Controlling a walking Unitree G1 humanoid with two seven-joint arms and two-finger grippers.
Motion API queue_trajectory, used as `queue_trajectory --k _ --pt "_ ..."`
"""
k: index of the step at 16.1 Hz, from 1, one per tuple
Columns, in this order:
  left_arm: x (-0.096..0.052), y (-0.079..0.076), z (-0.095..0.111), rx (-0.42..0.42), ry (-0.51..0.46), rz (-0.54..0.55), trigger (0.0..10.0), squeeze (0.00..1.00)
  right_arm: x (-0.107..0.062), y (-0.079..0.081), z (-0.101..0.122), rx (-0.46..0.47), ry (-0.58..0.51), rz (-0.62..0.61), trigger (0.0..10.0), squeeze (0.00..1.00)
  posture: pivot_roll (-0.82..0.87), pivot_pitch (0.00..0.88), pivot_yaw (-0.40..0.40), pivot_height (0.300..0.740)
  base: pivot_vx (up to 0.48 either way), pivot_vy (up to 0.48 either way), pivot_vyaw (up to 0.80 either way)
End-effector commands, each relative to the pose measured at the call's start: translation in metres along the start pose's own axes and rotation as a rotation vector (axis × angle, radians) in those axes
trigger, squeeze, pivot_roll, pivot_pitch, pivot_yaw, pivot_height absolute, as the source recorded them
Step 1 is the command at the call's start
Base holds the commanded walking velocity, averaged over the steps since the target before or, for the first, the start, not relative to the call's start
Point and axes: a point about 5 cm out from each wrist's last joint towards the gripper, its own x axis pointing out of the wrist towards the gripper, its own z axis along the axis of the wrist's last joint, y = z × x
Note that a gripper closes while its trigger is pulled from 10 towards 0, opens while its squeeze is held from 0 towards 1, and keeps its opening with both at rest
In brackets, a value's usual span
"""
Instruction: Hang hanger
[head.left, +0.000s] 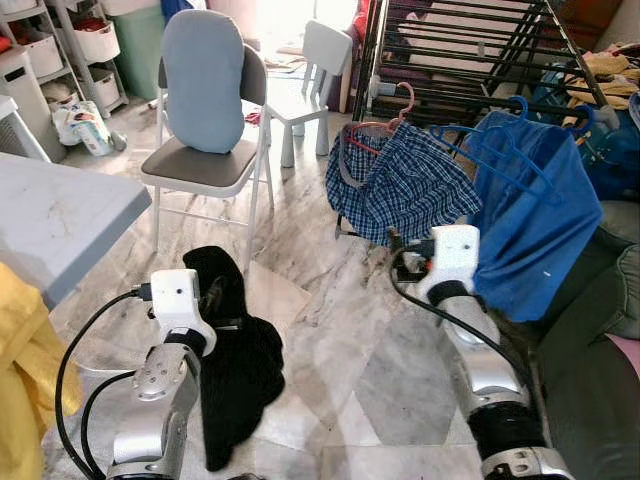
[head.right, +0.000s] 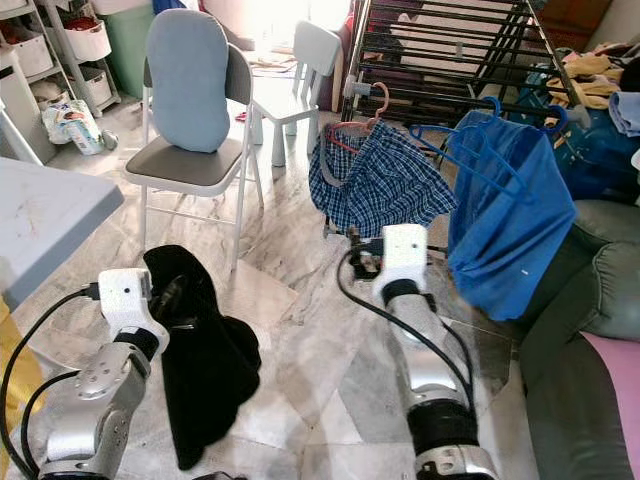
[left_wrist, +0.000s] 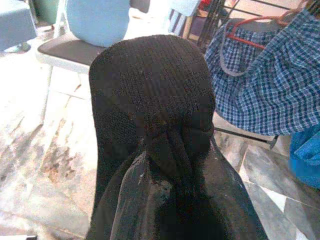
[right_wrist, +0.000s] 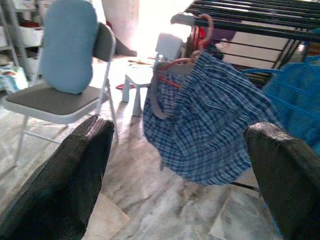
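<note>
A black garment (head.left: 235, 350) hangs from my left gripper (head.left: 213, 297), which is shut on it low at the left; the cloth is pinched between the fingertips. A pink hanger (head.left: 385, 125) carrying blue plaid shorts (head.left: 405, 185) hangs on the black drying rack (head.left: 460, 45). Beside it a blue hanger (head.left: 510, 150) holds a blue garment (head.left: 535, 225). My right gripper (right_wrist: 177, 130) is open and empty, just below and in front of the plaid shorts (right_wrist: 210, 130), its fingers (right_wrist: 70, 180) spread wide.
A grey folding chair (head.left: 200, 165) with a light blue cushion stands ahead on the left, a small white chair (head.left: 310, 60) behind it. A white table (head.left: 55, 220) and yellow cloth (head.left: 20, 370) are at my left. A grey sofa (head.left: 600, 340) borders the right.
</note>
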Motion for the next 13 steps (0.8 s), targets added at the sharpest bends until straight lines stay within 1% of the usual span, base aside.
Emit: queue_trajectory --k 1,3,4,6,8,10,11,12,13 --pt "0.001 0.0 0.005 0.023 -0.032 -0.009 10.0 0.0 -0.005 -0.013 0.0 -0.013 -0.008 -0.049 10.0 0.0 -0.04 0.0 -0.02 0.74 0.0 0.0 0.0" --pt "0.002 -0.001 0.002 0.04 -0.029 -0.041 10.0 0.0 -0.012 -0.023 -0.003 -0.023 -0.003 -0.094 10.0 0.0 -0.05 0.0 -0.011 0.74 0.0 0.0 0.0" --pt "0.003 -0.003 0.001 0.073 -0.03 -0.066 10.0 0.0 -0.018 -0.031 -0.008 -0.026 0.008 -0.133 10.0 0.0 -0.06 0.0 0.003 0.74 0.0 0.0 0.0" --pt "0.006 -0.005 0.003 0.071 -0.036 -0.072 10.0 0.0 -0.022 -0.033 -0.01 -0.026 0.016 -0.144 10.0 0.0 -0.07 0.0 0.008 0.74 0.0 0.0 0.0" --pt "0.011 -0.007 0.014 0.042 -0.052 -0.067 10.0 0.0 -0.022 -0.034 -0.01 -0.028 0.018 -0.148 10.0 0.0 -0.06 0.0 0.004 0.74 0.0 0.0 0.0" --pt "0.009 -0.003 0.019 0.037 -0.051 -0.034 10.0 0.0 -0.022 -0.037 -0.006 -0.031 0.009 -0.157 10.0 0.0 -0.06 0.0 0.003 0.74 0.0 0.0 0.0" --pt "0.008 -0.002 0.026 0.035 -0.063 -0.021 10.0 0.0 -0.022 -0.041 -0.002 -0.034 -0.004 -0.164 10.0 0.0 -0.06 0.0 0.005 0.74 0.0 0.0 0.0" --pt "0.007 -0.001 0.029 0.034 -0.063 -0.02 10.0 0.0 -0.023 -0.043 0.0 -0.035 -0.008 -0.167 10.0 0.0 -0.07 0.0 0.006 0.74 0.0 0.0 0.0" --pt "0.006 0.0 0.032 0.051 -0.06 -0.026 10.0 0.0 -0.024 -0.045 0.004 -0.036 -0.017 -0.173 10.0 0.0 -0.08 0.0 0.007 0.74 0.0 0.0 0.0"
